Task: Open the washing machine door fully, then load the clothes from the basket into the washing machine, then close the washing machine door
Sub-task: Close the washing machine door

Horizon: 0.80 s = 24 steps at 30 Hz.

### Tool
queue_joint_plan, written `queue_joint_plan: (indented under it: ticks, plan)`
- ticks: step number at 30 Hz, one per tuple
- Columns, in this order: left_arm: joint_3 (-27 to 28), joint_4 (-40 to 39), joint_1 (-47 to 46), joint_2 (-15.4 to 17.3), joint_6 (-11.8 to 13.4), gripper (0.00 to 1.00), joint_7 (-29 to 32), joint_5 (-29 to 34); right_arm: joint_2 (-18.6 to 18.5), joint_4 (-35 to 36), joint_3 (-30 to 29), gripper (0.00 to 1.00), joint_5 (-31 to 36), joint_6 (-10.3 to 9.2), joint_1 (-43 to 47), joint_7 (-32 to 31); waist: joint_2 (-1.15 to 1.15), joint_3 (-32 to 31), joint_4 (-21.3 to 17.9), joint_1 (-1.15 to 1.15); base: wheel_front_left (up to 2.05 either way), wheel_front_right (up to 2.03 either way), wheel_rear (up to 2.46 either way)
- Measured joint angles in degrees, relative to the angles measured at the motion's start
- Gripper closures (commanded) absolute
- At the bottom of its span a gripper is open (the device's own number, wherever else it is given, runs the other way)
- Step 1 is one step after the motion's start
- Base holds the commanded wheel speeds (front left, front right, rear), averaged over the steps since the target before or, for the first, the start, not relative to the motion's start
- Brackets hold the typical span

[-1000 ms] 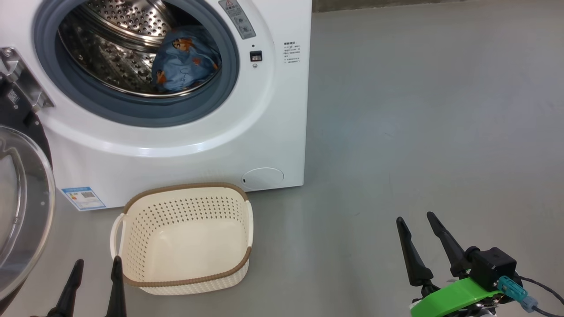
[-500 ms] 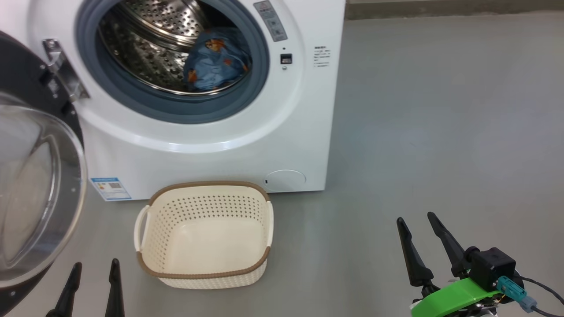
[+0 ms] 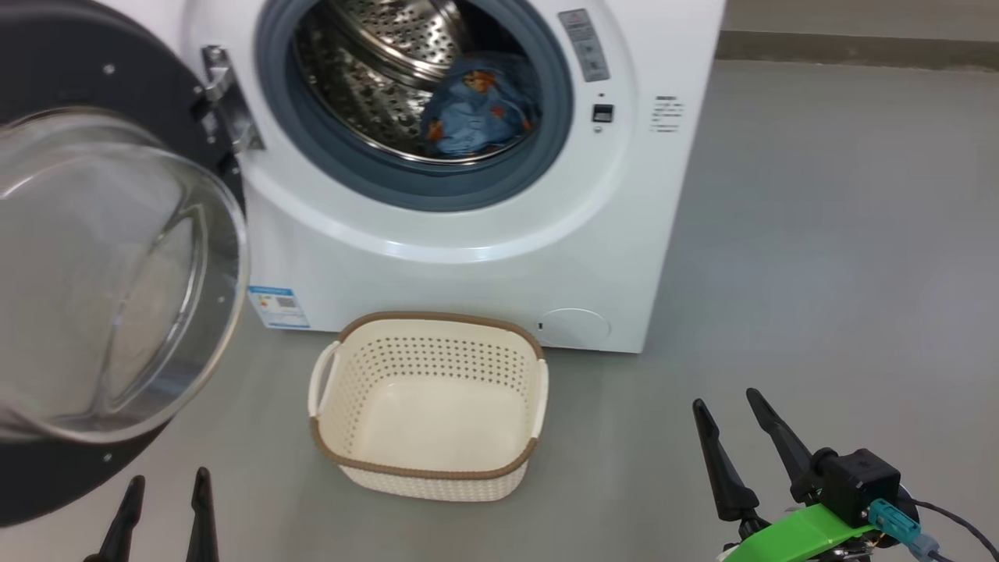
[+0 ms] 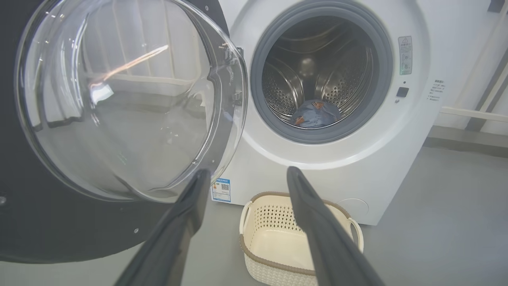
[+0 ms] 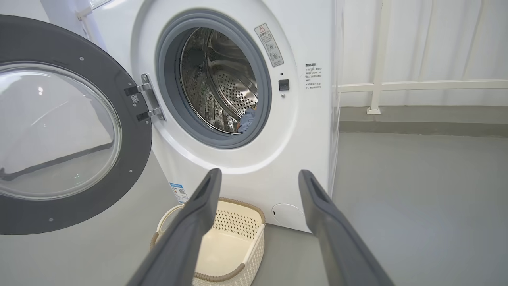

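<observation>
The basket (image 3: 437,321) stands empty on the floor (image 3: 796,265), just in front of the washing machine (image 3: 484,257). The bear-print clothes (image 3: 476,105) lie in the drum (image 3: 367,70), so closing looks like the step in hand. The washing machine door (image 3: 101,273) hangs wide open. The left gripper (image 3: 171,478) and right gripper (image 3: 724,400) are both spread wide and empty. The left sits nearest the door. It should push on the black frame's outer edge, not the glass, until the latch catches, keeping fabric off the grey ring (image 3: 390,176).
</observation>
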<state>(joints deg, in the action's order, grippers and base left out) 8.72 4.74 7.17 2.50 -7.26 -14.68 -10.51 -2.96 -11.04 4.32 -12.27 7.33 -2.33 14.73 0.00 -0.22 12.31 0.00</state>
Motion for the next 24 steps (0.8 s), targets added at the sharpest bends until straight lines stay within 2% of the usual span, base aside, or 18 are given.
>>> queue_joint_plan:
  ticks: [24]
  plan:
    - [0.7, 1.5, 0.0, -0.2, 5.1, 0.00, 0.0, -2.2, 0.0, -0.4, 0.2, 0.00, 0.5, 0.00, -0.1, 0.0, 0.00, 1.2, 14.2, 0.00, 0.00, 0.00, 0.00]
